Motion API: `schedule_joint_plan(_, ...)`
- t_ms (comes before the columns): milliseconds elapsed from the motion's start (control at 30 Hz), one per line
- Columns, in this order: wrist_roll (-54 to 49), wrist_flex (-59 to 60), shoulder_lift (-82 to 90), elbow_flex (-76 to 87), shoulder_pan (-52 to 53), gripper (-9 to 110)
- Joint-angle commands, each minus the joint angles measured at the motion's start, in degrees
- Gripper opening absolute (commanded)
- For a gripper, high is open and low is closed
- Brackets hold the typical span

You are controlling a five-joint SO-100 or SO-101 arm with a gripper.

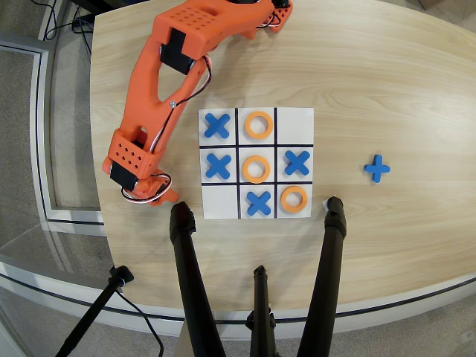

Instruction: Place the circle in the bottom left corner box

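The white 3x3 board [294,125] lies mid-table in the overhead view. Orange rings sit in the top-middle cell [247,125], the centre cell [245,169] and the bottom-right cell [284,198]. Blue X pieces fill the top-left [216,126], middle-left [217,165], middle-right [297,162] and bottom-middle [258,202] cells. The bottom left corner box [219,202] is bare. My orange arm reaches from the top down to the left of the board. Its gripper [162,195] is just left of the bottom left cell. Its jaws are hidden under the wrist, and no ring shows in them.
A blue plus-shaped piece [377,169] lies on the wood right of the board. Black tripod legs [186,275] [329,260] [259,312] rise from the near table edge below the board. The table's left edge runs close to the gripper.
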Motion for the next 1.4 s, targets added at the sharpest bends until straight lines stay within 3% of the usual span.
schedule_joint_plan(0, -0.9, -0.3, -0.3, -0.9, 2.3, 29)
schedule_joint_plan(267, -2.5, 0.7, 1.2, 0.0, 3.3, 28)
schedule_joint_plan(567, -5.9, 10.5, 5.4, 4.4, 1.6, 28)
schedule_joint_plan(900, 0.6, -1.1, 2.6, 5.3, -1.8, 26)
schedule_joint_plan(1167, -1.7, -2.4, 1.3, 5.0, -0.7, 5)
schedule_joint_plan(1367, -3.7, -2.0, 1.8, 6.7, -0.8, 0)
